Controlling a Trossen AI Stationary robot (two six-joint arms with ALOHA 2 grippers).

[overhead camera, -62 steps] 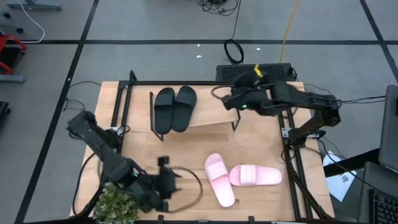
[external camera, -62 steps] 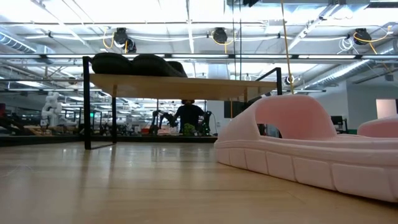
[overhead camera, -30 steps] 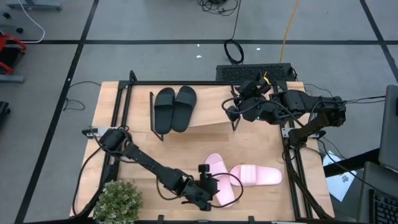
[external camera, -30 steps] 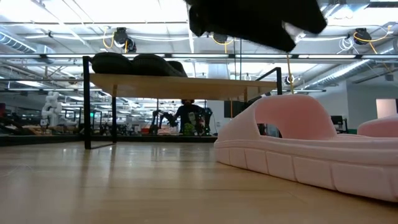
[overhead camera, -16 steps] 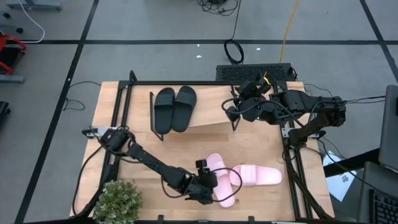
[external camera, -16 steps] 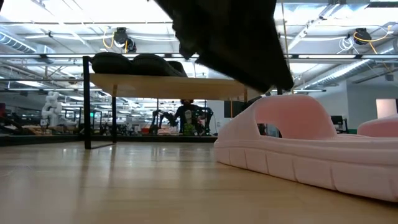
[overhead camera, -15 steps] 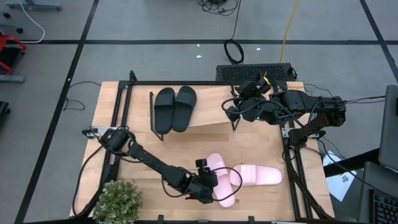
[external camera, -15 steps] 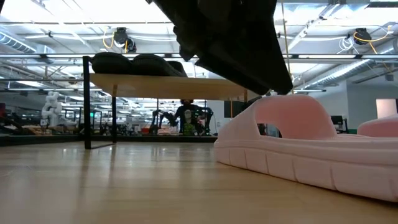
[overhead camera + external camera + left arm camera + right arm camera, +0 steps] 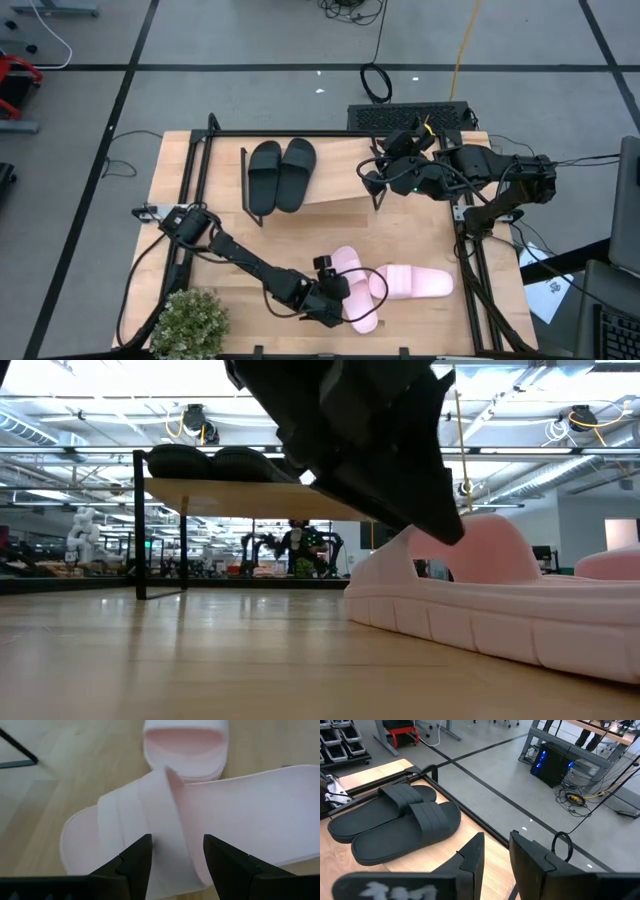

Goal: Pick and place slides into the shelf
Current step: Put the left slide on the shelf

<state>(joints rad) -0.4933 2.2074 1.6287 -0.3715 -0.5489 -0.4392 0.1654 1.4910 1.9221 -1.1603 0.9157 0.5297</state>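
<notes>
One pale pink slide lies near the table's near edge with its mate touching it on the right. My left gripper hangs open just above the nearer slide's strap, one finger toward each side of it; whether it touches, I cannot tell. In the low view the gripper is a dark mass just over that strap. The black pair rests sole down on the shelf. My right gripper waits, slightly open, over the shelf's right end.
A potted plant stands at the near left corner, beside the left arm. The large black frame borders the table. The shelf's plank right of the black pair is bare. The second pink slide's open end lies just beyond the left gripper.
My left gripper has swung from the near left corner by the plant toward the right, over the pink slide. In the last second it has come down toward the strap and crept a little toward the far edge. The slides have stayed put.
</notes>
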